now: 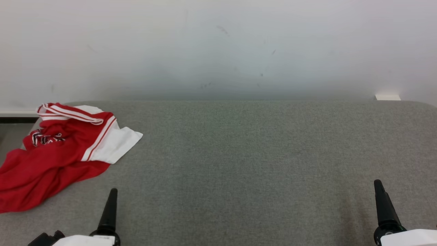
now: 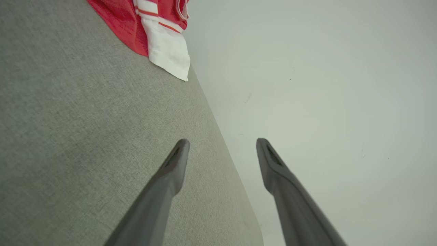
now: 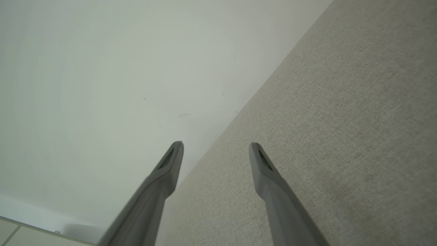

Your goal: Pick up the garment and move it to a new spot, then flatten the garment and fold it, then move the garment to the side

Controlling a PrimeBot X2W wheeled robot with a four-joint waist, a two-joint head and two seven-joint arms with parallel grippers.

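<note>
The garment is a red jersey with white sleeves and striped trim, lying crumpled at the far left of the grey fabric-covered table, partly over its left edge. In the left wrist view the garment lies well ahead of my left gripper, which is open and holds nothing. One dark finger of that gripper rises at the lower left, just below the garment's hem. My right gripper stands open and empty over bare cloth, with its finger at the lower right, far from the garment.
A pale wall runs directly behind the table's far edge. A small white object sits at the back right corner. Grey cloth stretches bare across the middle and right of the table.
</note>
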